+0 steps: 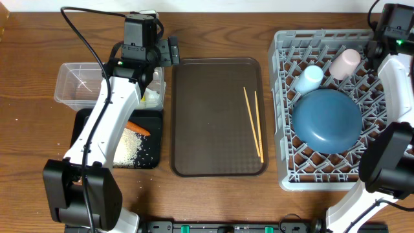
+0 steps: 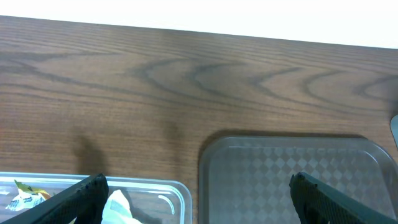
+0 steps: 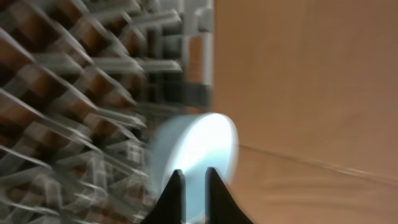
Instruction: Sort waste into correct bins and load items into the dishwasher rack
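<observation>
My left gripper point(image 2: 198, 179) hangs wide open and holds nothing. It straddles the far right corner of the clear tub point(image 1: 77, 81) and the edge of the brown serving tray point(image 1: 207, 116). White crumpled paper point(image 2: 118, 205) and a silver-yellow wrapper point(image 2: 25, 196) lie in the tub. The black tray point(image 1: 155, 116) holds a carrot point(image 1: 138, 127) and rice point(image 1: 132, 147). Two chopsticks point(image 1: 253, 123) lie on the brown tray. In the rack point(image 1: 291, 175) are the blue plate point(image 1: 326, 120), light blue cup point(image 1: 309, 79) and pinkish cup point(image 1: 345, 63). My right gripper point(image 3: 194, 171) shows a narrow slit, right at the pale-blue-inside bowl point(image 3: 199, 140). That view is blurred.
The right arm point(image 1: 388, 77) reaches over the rack's far right corner and hides the bowl from above. Bare wooden table point(image 2: 186, 81) lies beyond the tub and brown tray, and between the brown tray and the rack.
</observation>
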